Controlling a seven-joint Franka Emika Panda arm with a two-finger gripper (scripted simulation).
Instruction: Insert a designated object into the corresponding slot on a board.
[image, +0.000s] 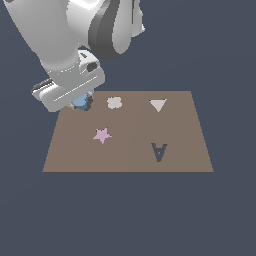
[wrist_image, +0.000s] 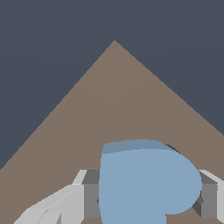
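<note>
The light blue heart-shaped block (wrist_image: 144, 183) sits between the two grey fingers (wrist_image: 89, 194) of my gripper (wrist_image: 148, 199), which is shut on it. In the exterior view the heart (image: 83, 103) peeks out under the gripper (image: 81, 101) at the far corner of the brown board (image: 130, 155), on the exterior view's left. Of the dark heart slot only a thin sliver (wrist_image: 173, 149) shows behind the heart's edge. The heart is low over the board (wrist_image: 113, 100); I cannot tell how deep it sits.
On the board lie a beige flower shape (image: 114, 103), a pale triangle (image: 158, 105), a pink star (image: 102, 135) and a dark letter-A cutout (image: 159, 152). The arm's bulky links (image: 85, 35) hang over the board's far corner on the exterior view's left.
</note>
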